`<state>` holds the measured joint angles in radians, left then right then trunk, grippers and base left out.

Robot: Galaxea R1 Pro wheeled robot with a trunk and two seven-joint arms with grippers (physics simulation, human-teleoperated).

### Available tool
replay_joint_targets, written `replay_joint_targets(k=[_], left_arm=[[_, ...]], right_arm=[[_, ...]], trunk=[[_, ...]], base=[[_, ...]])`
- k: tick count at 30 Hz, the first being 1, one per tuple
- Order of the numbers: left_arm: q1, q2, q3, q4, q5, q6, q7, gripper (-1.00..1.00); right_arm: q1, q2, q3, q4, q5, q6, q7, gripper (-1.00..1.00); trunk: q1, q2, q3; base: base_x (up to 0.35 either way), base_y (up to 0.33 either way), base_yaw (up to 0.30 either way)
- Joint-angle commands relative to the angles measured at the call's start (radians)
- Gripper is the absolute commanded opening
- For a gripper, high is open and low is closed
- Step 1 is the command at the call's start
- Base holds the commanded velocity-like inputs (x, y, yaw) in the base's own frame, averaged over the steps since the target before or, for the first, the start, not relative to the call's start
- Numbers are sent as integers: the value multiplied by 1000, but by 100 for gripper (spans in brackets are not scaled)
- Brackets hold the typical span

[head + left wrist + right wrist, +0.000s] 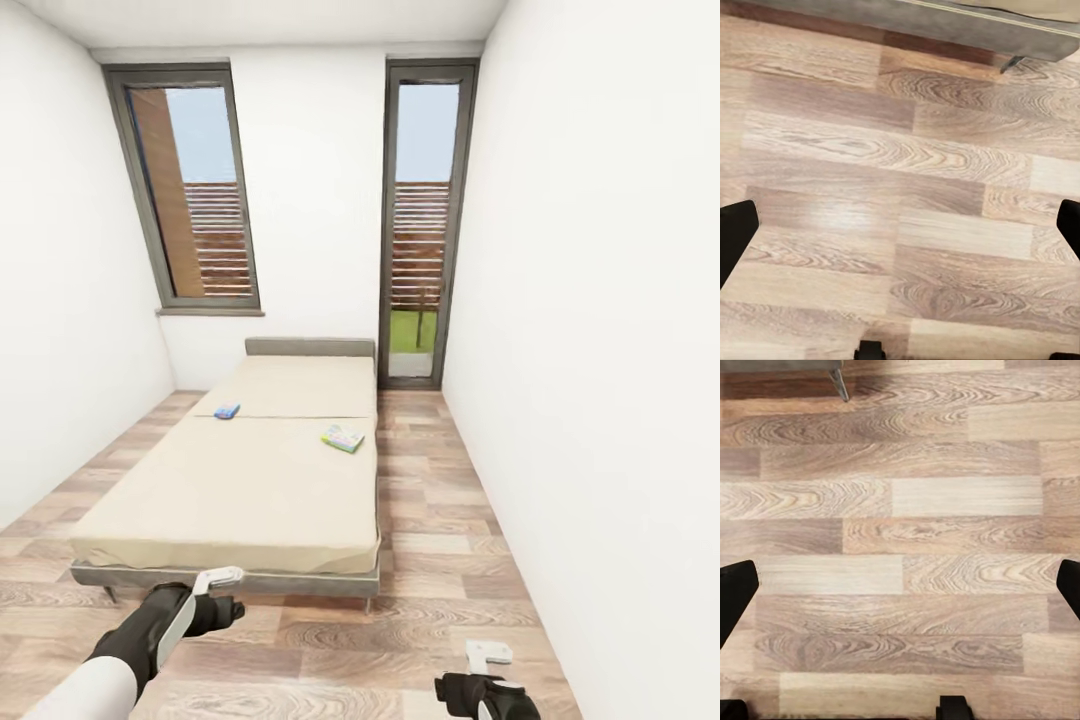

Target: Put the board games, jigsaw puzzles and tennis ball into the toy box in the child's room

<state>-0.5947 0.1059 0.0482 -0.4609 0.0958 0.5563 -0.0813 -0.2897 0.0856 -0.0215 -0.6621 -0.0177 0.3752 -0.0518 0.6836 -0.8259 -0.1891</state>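
Board games: two lie flat on the bed, well apart from each other and from both arms.
Left window (190, 190): tall, dark-framed, in the far wall above the bed's left side.
Left gripper (220, 577): low over the wood-plank floor (440, 560), just before the bed's foot; jaws spread wide and holding nothing, as the left wrist view shows bare planks between the dark fingertips (735, 232).
Blue board game (227, 411): on the left part of the cover, nearer the grey headboard (310, 347).
Bed (240, 480): cream-beige cover, running away toward the far wall.
Green-white board game (343, 438): near the bed's right edge, about midway along.
Right window (420, 220): floor-length, beside the headboard.
Right gripper (488, 655): over the floor at the near right; jaws spread, empty.
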Motion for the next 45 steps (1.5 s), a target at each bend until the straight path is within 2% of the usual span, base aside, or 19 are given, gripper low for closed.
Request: replay_joint_targets(k=[1,8,26,33,38,45], left_arm=[[-1,-2,1,-2,8,6,0,100],[-1,-4,2,-3,7,8,0,100],[-1,-9,-4,-5,4,8,3,100],[-1,-10,-3,-13,5,14,2,100],[-1,-9,-2,-77,5,24,2,100],[-1,-9,-2,-89,5,25,2,100]], right_arm=[[0,-1,-9,-2,-2,5,-2,100],[0,-3,-29,-2,-2,3,-1,100],[6,-11,-29,4,-2,-7,0,100],[7,-12,-29,5,-2,-46,-1,100],[8,-13,-29,6,-2,-56,-2,100],[9,-13,-29,6,-2,-58,-2,100]], trunk=[[0,-1,-2],[0,-1,-2],[0,-1,-2],[0,-1,-2],[-19,34,14],[-46,83,36]], base=[[9,0,287],[188,0,163],[329,0,7],[177,0,0],[22,0,0],[2,0,0]])
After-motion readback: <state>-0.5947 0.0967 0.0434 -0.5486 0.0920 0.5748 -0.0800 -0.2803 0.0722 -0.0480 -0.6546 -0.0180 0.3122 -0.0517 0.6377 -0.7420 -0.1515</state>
